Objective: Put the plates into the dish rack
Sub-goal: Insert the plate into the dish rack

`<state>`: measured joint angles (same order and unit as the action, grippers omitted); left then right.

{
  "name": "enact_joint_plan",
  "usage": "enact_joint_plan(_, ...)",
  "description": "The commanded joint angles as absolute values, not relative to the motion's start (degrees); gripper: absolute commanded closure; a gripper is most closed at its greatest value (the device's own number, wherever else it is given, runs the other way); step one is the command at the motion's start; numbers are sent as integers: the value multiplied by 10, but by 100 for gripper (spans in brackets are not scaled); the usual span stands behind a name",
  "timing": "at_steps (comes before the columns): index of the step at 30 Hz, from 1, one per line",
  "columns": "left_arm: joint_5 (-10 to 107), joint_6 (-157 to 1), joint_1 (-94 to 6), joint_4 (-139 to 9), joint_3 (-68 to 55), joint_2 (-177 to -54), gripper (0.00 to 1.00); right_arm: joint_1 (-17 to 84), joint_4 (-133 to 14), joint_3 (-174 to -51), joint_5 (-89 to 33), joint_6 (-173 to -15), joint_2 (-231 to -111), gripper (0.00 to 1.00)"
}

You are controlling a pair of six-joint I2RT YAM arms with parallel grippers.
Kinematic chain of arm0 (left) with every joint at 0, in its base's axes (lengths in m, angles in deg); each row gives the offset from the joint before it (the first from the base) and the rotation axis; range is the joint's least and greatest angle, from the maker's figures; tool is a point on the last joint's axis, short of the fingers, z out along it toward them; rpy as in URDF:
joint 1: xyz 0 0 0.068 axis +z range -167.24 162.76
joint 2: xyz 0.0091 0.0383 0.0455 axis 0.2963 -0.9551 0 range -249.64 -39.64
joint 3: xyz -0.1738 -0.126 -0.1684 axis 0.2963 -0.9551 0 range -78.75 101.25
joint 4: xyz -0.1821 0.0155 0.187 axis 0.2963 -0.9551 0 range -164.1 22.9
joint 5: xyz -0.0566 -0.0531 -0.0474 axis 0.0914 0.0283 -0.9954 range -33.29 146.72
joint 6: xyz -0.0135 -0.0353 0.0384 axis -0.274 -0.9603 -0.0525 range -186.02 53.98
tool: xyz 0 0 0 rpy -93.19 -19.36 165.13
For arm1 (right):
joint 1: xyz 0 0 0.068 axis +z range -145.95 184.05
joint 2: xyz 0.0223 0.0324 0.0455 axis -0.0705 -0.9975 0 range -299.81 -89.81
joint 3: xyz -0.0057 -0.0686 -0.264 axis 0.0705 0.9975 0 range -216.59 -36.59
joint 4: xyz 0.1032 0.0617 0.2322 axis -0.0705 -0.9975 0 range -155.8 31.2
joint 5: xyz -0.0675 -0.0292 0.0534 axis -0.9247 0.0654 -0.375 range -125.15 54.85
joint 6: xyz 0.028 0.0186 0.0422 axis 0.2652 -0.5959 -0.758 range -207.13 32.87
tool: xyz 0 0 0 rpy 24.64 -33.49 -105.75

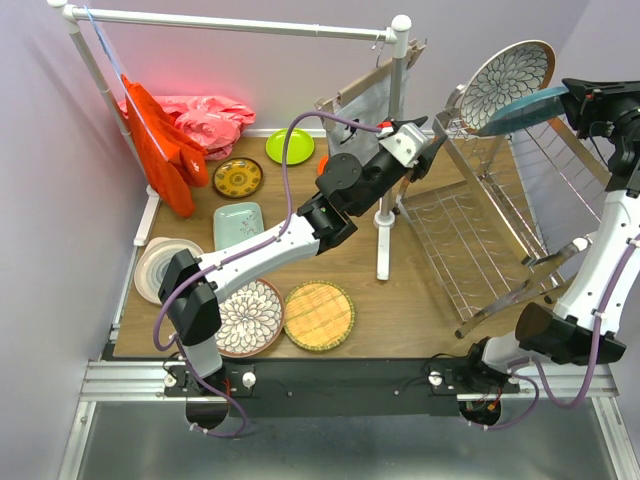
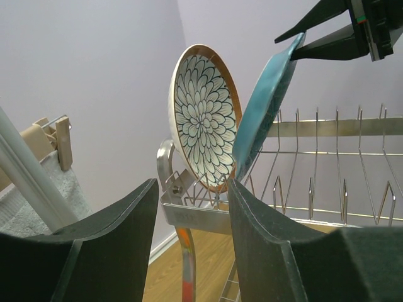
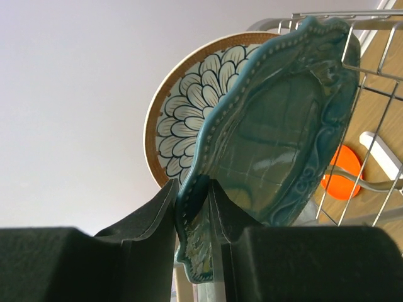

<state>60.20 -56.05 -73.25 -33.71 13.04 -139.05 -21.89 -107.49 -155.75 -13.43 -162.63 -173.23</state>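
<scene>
Right gripper [image 3: 192, 185]: jaws narrow, pinching teal scalloped plate [image 3: 277, 138] rim. Left gripper [image 2: 192, 184]: jaws wide apart, empty.

Top looks down; wrists share teal plate [image 2: 264, 107].

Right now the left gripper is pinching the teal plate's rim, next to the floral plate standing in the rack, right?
No, the right gripper is pinching the rim of the teal plate, per the right wrist view. The left gripper is open and empty. The floral plate does stand in the rack.
</scene>
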Motion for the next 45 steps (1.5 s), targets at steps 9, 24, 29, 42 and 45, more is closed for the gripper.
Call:
enact_joint_plan(9, 621, -563, -736, -319, 118, -1360, 43, -222, -983, -1583, -149, -1658, -1752, 68)
enact_joint_plan(24, 625, -564, -736, -319, 113, -1357, 43, -197, -977, -1588, -154, -1654, -1765, 65)
enact_joint_plan(29, 625, -564, -736, -318, 113, -1357, 43, -191, -977, -1588, -160, -1654, -1769, 65)
enact_joint_plan(42, 628, -563, -736, -316, 113, -1357, 43, -157, -968, -1583, -172, -1645, -1774, 60)
enact_joint_plan(45, 627, -563, -736, -317, 113, -1359, 43, -137, -967, -1574, -177, -1635, -1769, 60)
